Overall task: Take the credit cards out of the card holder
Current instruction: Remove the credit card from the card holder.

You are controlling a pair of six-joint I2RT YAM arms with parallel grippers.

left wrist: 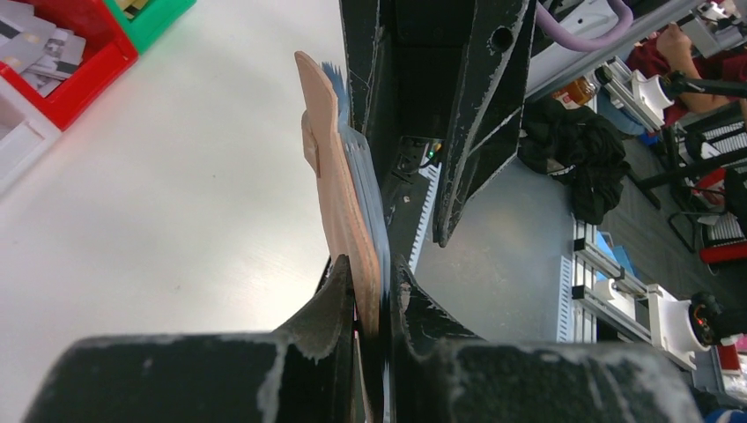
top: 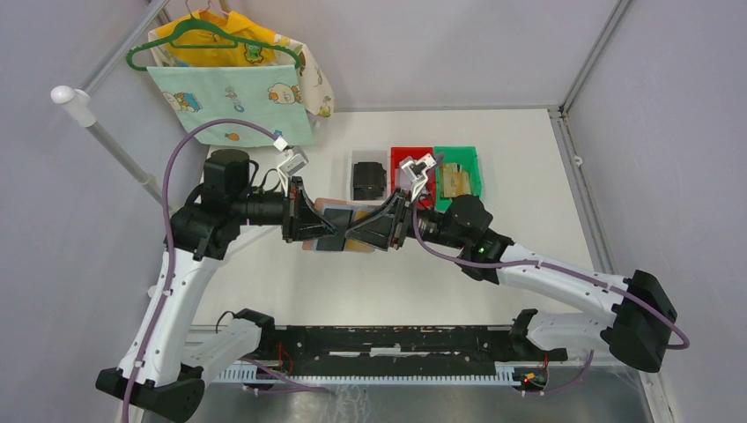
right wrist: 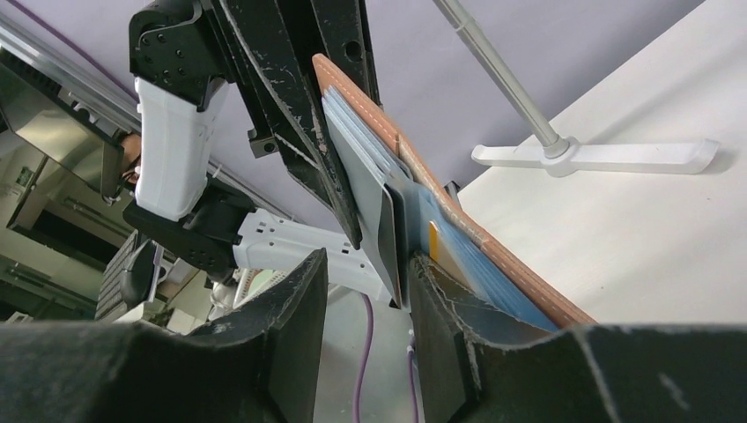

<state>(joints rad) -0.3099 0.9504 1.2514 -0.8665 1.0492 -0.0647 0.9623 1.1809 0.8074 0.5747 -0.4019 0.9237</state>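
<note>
White table (top: 528, 176), left gripper (left wrist: 370, 282) clamped on raised pinkish-tan leather card holder (left wrist: 339, 194), right gripper (right wrist: 366, 273) half open astride its pale grey plastic credit card (right wrist: 388, 211), far side: white bin (top: 354, 163) holding black block (top: 368, 179), red bin (left wrist: 88, 70) holding pale striped cards (left wrist: 40, 44), green bin (top: 476, 172) holding golden-tan pieces (top: 454, 179).

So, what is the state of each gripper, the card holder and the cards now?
left gripper, shut on the card holder
right gripper, open, jaws around one card's edge
card holder, unfolded, held in the air
credit cards, in the holder, not yet removed
</note>
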